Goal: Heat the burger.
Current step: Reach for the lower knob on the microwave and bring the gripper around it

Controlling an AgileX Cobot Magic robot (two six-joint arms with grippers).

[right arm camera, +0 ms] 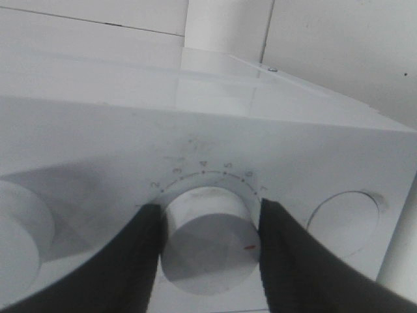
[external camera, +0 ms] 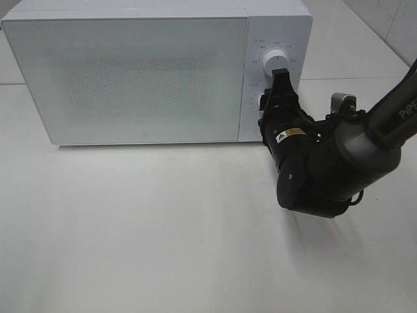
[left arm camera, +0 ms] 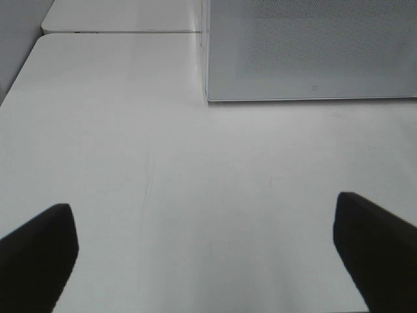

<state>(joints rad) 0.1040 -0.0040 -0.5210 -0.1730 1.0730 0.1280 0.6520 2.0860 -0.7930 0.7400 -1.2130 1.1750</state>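
Note:
The burger is not in view in any frame. The white microwave [external camera: 130, 72] stands at the back of the table with its door closed. My right gripper [external camera: 272, 98] is at the control panel, its two black fingers [right arm camera: 133, 261] closed on either side of the lower knob [right arm camera: 208, 238], touching it. The knob's red mark points toward the gripper's side. The upper knob [external camera: 275, 60] is free. My left gripper [left arm camera: 208, 254] is open and empty above the bare table, facing the microwave's lower front corner [left arm camera: 306, 52]; it does not show in the exterior high view.
The white table [external camera: 163, 228] spreads in front of the microwave. The right arm's black body [external camera: 326, 169] hangs over the table's right side. A round button [right arm camera: 345, 222] sits beside the held knob. A second white surface [left arm camera: 117, 16] lies beyond the table.

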